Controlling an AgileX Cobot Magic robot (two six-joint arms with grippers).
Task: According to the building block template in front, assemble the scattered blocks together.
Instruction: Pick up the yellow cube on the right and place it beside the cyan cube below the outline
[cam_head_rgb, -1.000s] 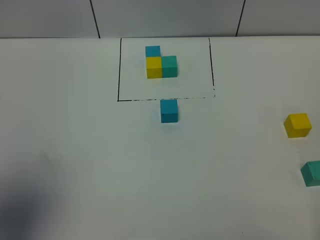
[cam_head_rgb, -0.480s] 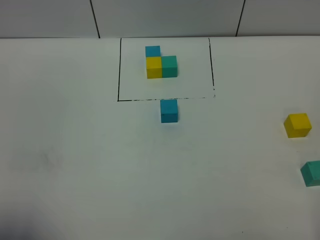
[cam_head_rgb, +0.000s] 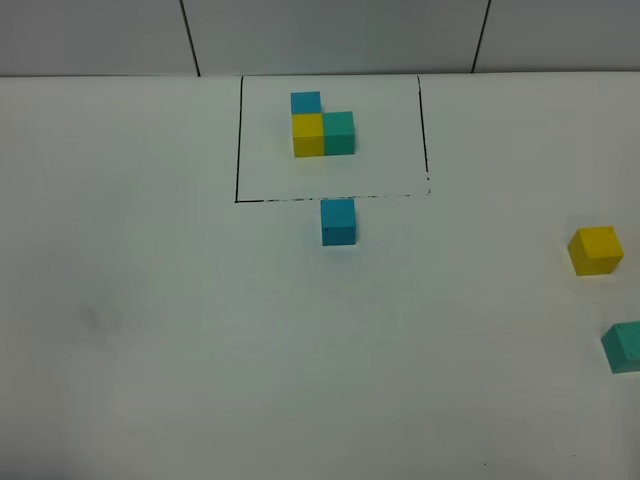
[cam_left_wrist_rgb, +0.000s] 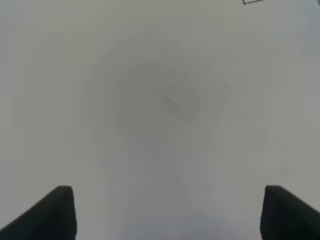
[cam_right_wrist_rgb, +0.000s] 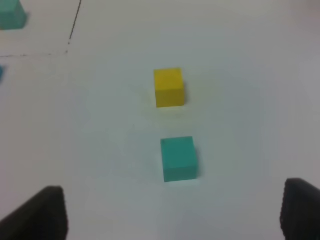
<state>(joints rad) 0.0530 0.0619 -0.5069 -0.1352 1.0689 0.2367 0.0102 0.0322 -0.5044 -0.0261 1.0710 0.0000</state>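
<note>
The building block template (cam_head_rgb: 322, 130) is an L of blue, yellow and teal-green cubes inside a black drawn rectangle at the table's far middle. Just below that outline sits a loose blue cube (cam_head_rgb: 338, 221). A loose yellow cube (cam_head_rgb: 595, 250) (cam_right_wrist_rgb: 168, 87) and a loose teal-green cube (cam_head_rgb: 624, 346) (cam_right_wrist_rgb: 178, 158) lie at the right edge. Neither arm shows in the exterior high view. My left gripper (cam_left_wrist_rgb: 167, 212) hangs open over bare table. My right gripper (cam_right_wrist_rgb: 172, 212) stands open, with the teal-green cube a little ahead of its fingertips and the yellow one beyond.
The white table (cam_head_rgb: 200, 330) runs back to a panelled wall (cam_head_rgb: 330, 35). A corner of the drawn outline (cam_left_wrist_rgb: 248, 2) shows at the edge of the left wrist view.
A dark shadow at the table's lower left has shrunk away and is gone now. None of the cubes has moved.
</note>
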